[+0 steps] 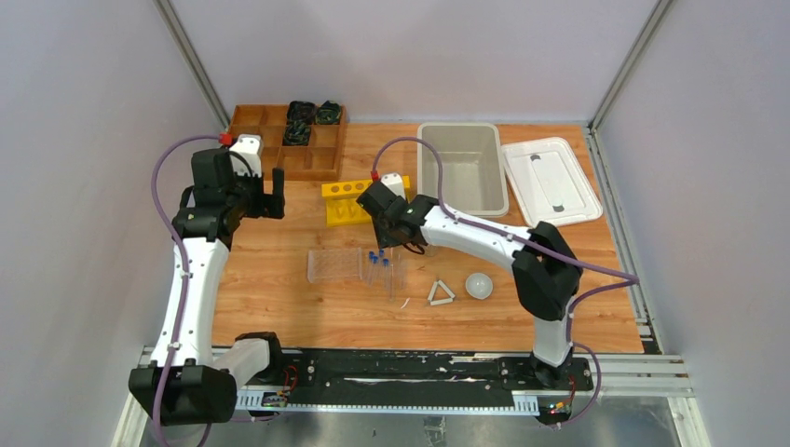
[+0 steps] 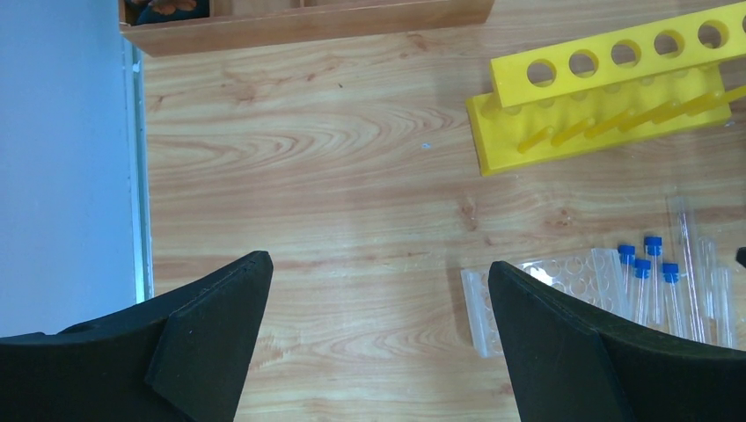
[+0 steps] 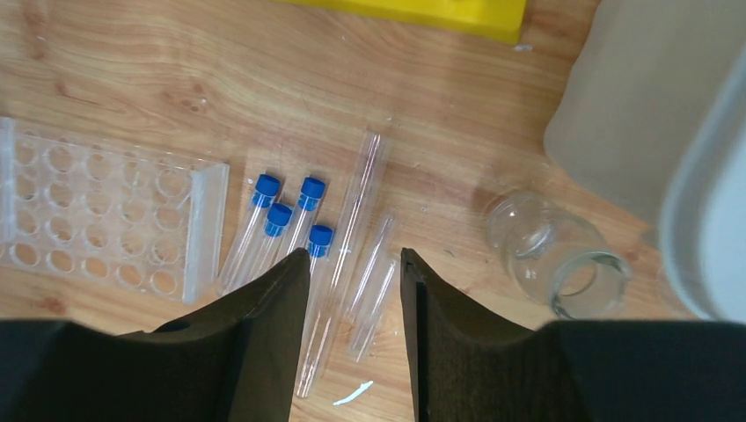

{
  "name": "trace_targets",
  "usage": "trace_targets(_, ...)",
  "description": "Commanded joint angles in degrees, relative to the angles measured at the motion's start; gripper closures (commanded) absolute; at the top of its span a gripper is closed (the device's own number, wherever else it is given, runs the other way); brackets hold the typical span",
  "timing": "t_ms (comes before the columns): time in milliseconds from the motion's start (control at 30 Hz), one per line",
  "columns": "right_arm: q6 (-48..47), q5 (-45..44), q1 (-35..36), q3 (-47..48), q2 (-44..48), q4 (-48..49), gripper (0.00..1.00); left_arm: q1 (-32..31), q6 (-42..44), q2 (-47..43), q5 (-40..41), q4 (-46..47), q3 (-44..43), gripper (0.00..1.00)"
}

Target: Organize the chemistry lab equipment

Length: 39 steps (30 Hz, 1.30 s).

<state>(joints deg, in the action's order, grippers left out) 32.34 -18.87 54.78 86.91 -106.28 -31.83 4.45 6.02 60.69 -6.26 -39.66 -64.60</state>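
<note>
Several clear tubes with blue caps [image 3: 280,220] lie on the wooden table beside the clear plastic tube rack [image 3: 97,211]. They also show in the top view [image 1: 377,261] and the left wrist view [image 2: 647,272]. My right gripper [image 3: 354,255] is open and empty, low over some uncapped clear tubes [image 3: 374,264]. A clear glass beaker [image 3: 563,259] stands upright to its right. The white triangle frame [image 1: 442,294] and the white round dish [image 1: 479,285] lie nearer the front. My left gripper [image 2: 378,264] is open and empty, raised left of the rack [image 2: 563,281].
A yellow six-hole rack [image 1: 359,200] stands behind the tubes. A wooden compartment tray [image 1: 279,140] with black items sits at the back left. A grey bin [image 1: 461,168] and its white lid [image 1: 551,182] are at the back right. A small white scrap [image 3: 356,392] lies near the tubes.
</note>
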Motion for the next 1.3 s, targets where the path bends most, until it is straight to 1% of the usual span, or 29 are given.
trace_targets(0,4.49,-0.79,0.45,2.75,-3.68,-2.00,0.54,0.43,1.25,-1.63,-0.41,-1.07,-2.03,0.00)
trace_targets(267,6.96,-3.17,0.20,4.05,-8.38,-2.00,0.54,0.47,1.24,-3.31,-2.13,-0.96,-1.14,0.01)
trace_targets(833,8.13,-2.10,-1.76,5.50,-14.30,-2.66,0.58,0.47,0.90,-4.00,-3.43,-0.51,-0.60,0.01)
trace_targets(1067,7.72,-1.77,-2.37,7.52,-17.23,-2.64,0.62,0.47,0.77,-4.35,-4.06,-0.51,-0.18,0.01)
trace_targets(1267,7.75,-1.46,-3.34,7.73,-18.06,-2.58,0.69,0.45,0.83,-4.39,-4.65,-0.68,0.00,0.01)
